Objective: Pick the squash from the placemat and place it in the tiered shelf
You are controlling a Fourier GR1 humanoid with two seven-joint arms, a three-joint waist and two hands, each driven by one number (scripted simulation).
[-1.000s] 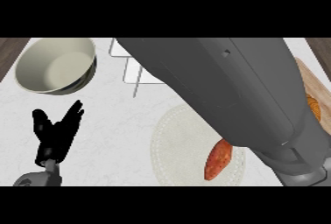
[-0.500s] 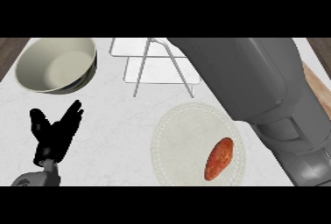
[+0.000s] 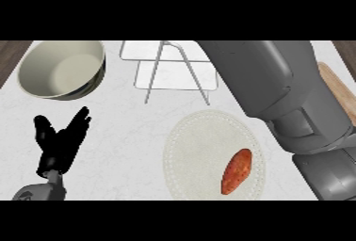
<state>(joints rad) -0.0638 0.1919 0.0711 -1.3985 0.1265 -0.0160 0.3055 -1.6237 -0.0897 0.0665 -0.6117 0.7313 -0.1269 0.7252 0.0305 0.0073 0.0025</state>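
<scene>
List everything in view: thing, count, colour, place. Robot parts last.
Squash: one, orange, on the placemat, right of its centre.
Placemat: one, round, cream, lower right of the counter.
Bowl: one, cream inside, dark outside, upper left.
Shelf: one, white tiers with thin metal legs, top centre.
Board: one, wooden, right edge, partly hidden.
Counter: one, white marbled.
Left hand: black, open, resting lower left.
Right forearm: grey, along the right; hand not in view.

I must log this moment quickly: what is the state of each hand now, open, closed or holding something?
Left hand: open, holding nothing, resting at the lower left.
Right hand: not in view; only its grey forearm shows.
</scene>
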